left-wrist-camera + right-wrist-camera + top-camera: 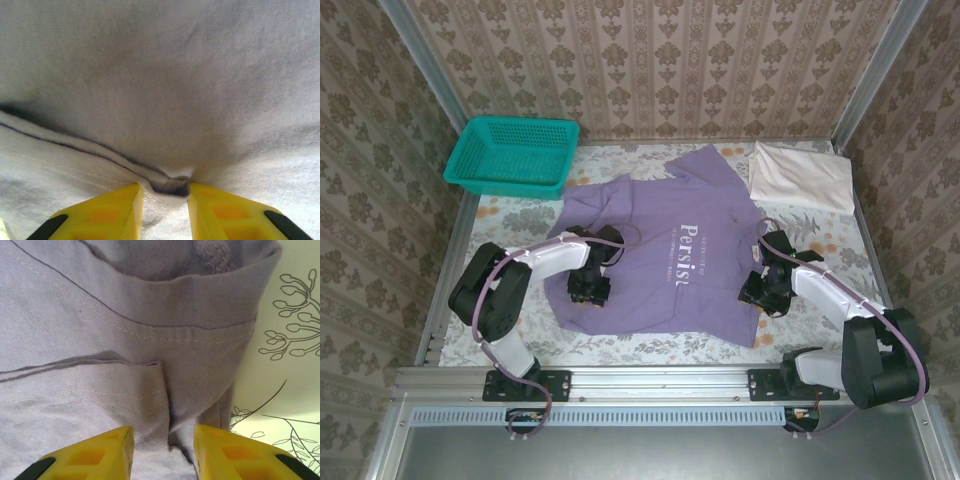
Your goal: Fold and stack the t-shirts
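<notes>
- Top view: see purple shirt (660, 250) spread flat on table (620, 345), mid-frame, long axis 9 to 3 o'clock, white lettering turned sideways.
- Find left gripper (590, 290) at the shirt's 7 o'clock corner and right gripper (763, 293) at its 4 o'clock edge. Both sit on the near side, one per end, neither nearer than the other. Bulk of cloth at 12 o'clock from both.
- Judge coming move as carrying the near edge over toward 12 o'clock, both ends together, to keep the fold square to the long axis.
- Note white shirt (800, 175) lying folded at 1 o'clock, almost touching purple one; basket (510, 155) at 11 o'clock.
- Count: two shirts, one basket, two grippers.
- Left wrist: see left fingers (105, 212) still closing around a purple hem, puckers fanning out toward 12 o'clock, but cloth looks loose between the fingers.
- Right wrist: see right fingers (95, 455) part open around a bunched purple fold beside a stitched hem; bare table at 3 o'clock.
</notes>
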Motion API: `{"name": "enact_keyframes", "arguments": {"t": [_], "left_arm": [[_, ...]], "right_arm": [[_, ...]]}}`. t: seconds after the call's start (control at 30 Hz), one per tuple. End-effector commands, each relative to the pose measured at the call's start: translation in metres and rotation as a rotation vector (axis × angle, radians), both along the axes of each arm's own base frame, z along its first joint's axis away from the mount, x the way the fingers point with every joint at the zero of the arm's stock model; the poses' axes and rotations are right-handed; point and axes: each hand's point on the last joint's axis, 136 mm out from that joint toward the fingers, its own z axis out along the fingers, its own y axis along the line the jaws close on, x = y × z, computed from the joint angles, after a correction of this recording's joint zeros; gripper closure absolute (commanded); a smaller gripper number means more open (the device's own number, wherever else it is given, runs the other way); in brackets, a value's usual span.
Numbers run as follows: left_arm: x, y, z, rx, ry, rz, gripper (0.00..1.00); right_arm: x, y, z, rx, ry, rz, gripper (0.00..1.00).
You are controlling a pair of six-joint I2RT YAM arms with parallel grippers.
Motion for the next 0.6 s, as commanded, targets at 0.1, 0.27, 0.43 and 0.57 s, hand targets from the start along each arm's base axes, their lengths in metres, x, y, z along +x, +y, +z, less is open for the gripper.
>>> {"name": "enact_keyframes", "arguments": {"t": [0.1, 0.27, 0.43, 0.57], "left_arm": [[-0.004, 0.007, -0.005, 0.036, 0.009, -0.018, 0.83], [-0.003, 0.006, -0.001, 0.028, 0.0, -0.015, 0.9], [-0.004, 0.004, 0.006, 0.003, -0.012, -0.018, 0.87], [-0.002, 0.004, 0.011, -0.004, -0.027, -0.02, 0.93]], "right_arm": [[-0.005, 0.004, -0.004, 0.02, 0.021, -0.006, 0.62], [-0.004, 0.004, -0.004, 0.017, 0.018, -0.005, 0.63], [-0.001, 0.005, -0.004, 0.021, 0.012, -0.005, 0.63], [0.001, 0.004, -0.005, 0.012, 0.013, -0.003, 0.64]]}}
